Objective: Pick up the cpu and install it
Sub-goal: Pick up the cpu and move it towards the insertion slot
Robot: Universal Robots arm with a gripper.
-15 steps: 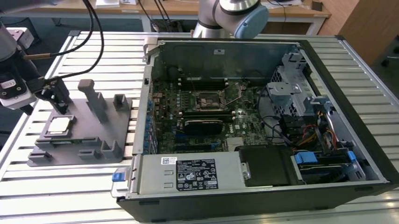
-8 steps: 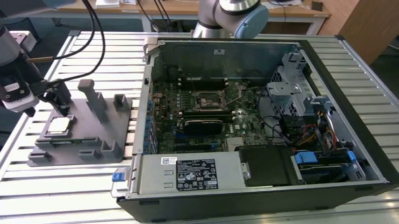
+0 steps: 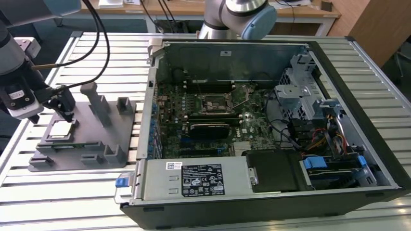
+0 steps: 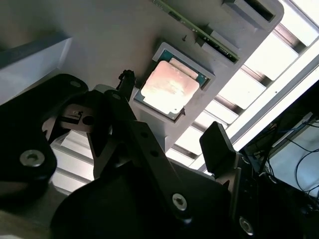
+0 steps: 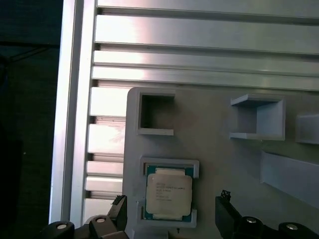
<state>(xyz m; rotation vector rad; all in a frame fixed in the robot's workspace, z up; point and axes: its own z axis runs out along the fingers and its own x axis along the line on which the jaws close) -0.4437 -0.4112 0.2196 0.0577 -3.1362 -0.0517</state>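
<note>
Pick-up, grasp not yet made.
Open black gripper (image 5: 171, 199) over small silvery square cpu (image 5: 168, 195), at nine o'clock of black computer case (image 3: 270, 120) in exterior view; seemingly wants straight, square descent.

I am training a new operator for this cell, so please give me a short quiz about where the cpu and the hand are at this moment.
1. True or false: the cpu already sits in the motherboard socket.
2. Choose one. The hand is: A) open, over the cpu; B) shut on the cpu; C) touching the motherboard socket.
3. Fill in: the cpu lies in a recess of the grey fixture ____.
Key: 1 false, it lies away from the motherboard socket, at the exterior view's left; 2 A; 3 tray.
</note>
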